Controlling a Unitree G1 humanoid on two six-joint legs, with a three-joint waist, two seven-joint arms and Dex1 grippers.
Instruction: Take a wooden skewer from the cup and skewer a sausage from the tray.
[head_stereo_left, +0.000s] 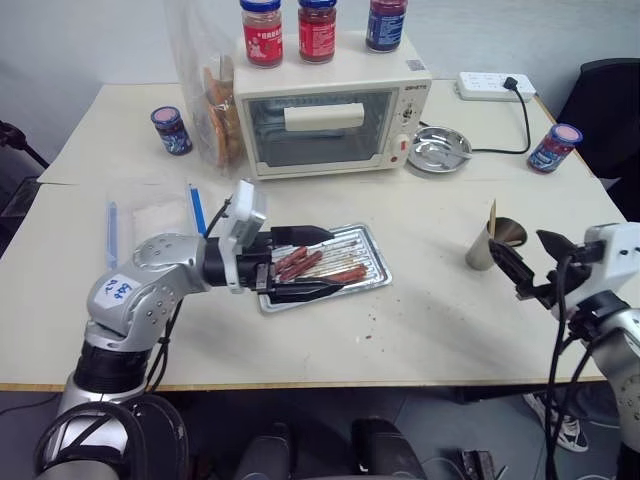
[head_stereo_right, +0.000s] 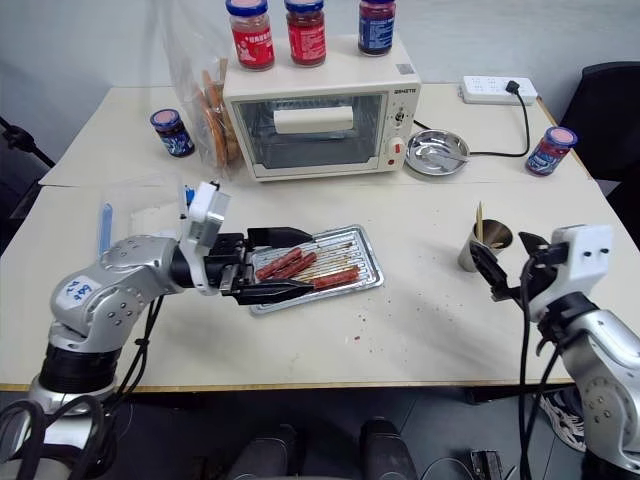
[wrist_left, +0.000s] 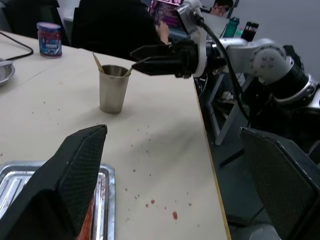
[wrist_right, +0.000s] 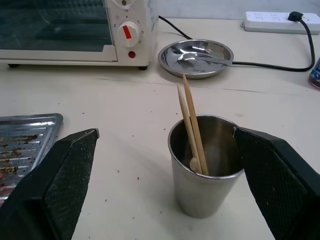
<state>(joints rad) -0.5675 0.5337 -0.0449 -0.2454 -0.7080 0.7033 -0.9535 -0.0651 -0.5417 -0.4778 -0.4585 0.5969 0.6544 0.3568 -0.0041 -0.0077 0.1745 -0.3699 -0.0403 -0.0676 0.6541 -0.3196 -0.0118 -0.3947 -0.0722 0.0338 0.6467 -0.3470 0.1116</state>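
Note:
The silver tray (head_stereo_left: 374, 247) lies mid-table, and three reddish-brown sausages (head_stereo_left: 298, 263) rest on its ribbed floor. My left gripper (head_stereo_left: 335, 263) reaches over the tray from the left. It is open, with its fingers high above the sausages and nothing held. The grey metal cup (wrist_right: 202, 175) stands at the right with three wooden skewers (wrist_right: 190, 120) leaning in it. My right gripper (wrist_right: 166, 131) is level just in front of the cup and open, with its pads (wrist_right: 60, 185) wide on both sides. The left wrist view shows the cup (wrist_left: 112, 90) beside the right gripper (wrist_left: 150, 57).
A toaster oven (head_stereo_left: 330, 120) with three jars on top stands at the back. Beside it are a bag of bread (head_stereo_left: 210, 100) and a shallow steel dish (head_stereo_left: 438, 150). A power strip (head_stereo_left: 495, 85), two more jars (head_stereo_left: 553, 148) and a clear box with blue clips (head_stereo_left: 150, 220) sit around.

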